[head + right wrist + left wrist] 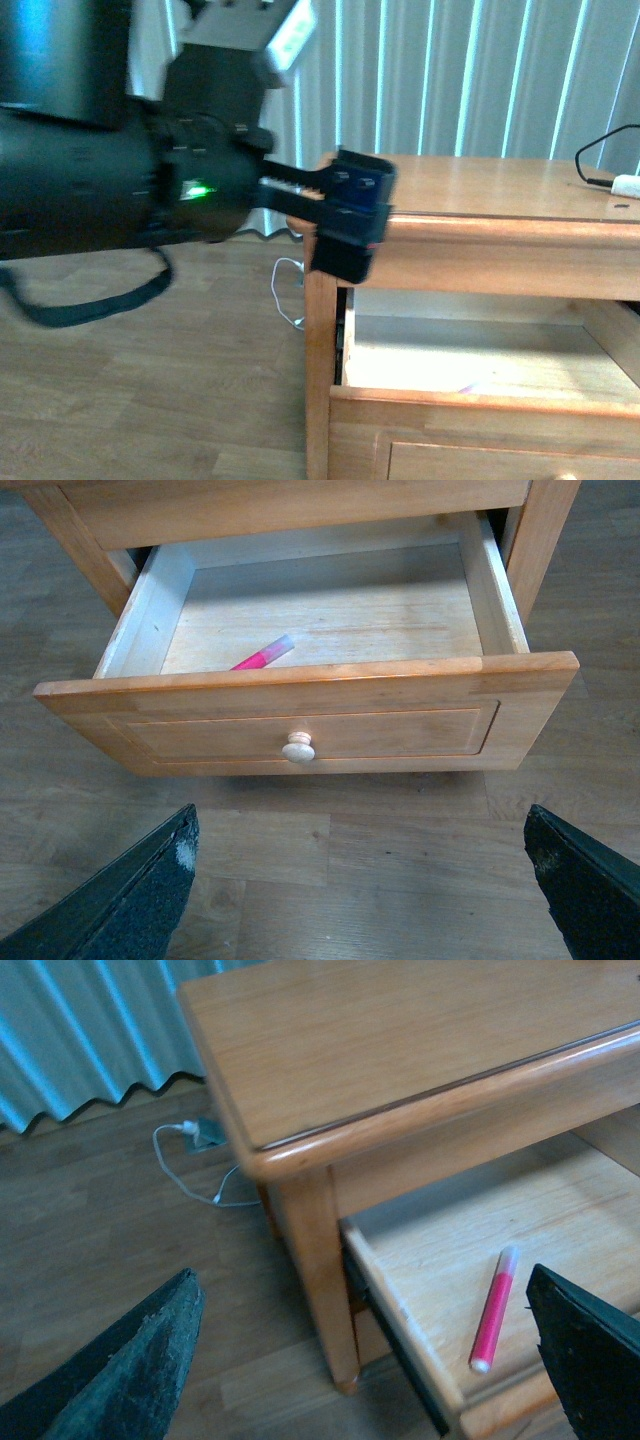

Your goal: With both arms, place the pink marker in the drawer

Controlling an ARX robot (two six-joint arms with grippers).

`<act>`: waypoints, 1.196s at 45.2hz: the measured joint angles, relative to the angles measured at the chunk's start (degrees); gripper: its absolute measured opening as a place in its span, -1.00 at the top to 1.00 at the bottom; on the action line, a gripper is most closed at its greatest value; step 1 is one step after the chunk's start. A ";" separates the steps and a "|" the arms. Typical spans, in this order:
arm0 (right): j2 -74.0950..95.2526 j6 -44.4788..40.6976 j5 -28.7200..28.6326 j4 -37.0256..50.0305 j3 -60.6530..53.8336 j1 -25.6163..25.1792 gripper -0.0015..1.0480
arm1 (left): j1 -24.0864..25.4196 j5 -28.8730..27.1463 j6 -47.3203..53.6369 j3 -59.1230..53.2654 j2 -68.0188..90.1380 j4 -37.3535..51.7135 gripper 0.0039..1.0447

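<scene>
The pink marker [493, 1310] lies flat on the floor of the open drawer [440, 1230], near its front left corner. It also shows in the right wrist view [262, 655], just behind the drawer's front panel [400, 730] and round pale knob [298, 747]. My left gripper [365, 1360] is open and empty, above the table's left front corner and the drawer's left side; in the front view it [350, 220] hangs at that corner. My right gripper [365, 890] is open and empty over the floor, in front of the drawer. The marker is hidden in the front view.
The wooden table [480, 185] stands over the drawer [480, 400]. A white plug with a black cable [625, 185] lies at the tabletop's right end. A white cable [190, 1175] lies on the wood floor by the table leg. A pleated curtain hangs behind.
</scene>
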 joint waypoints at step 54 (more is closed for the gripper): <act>0.00 0.02 0.04 0.00 0.00 0.00 -0.83 | 19.93 -1.73 -8.76 -41.94 -53.64 -2.67 0.93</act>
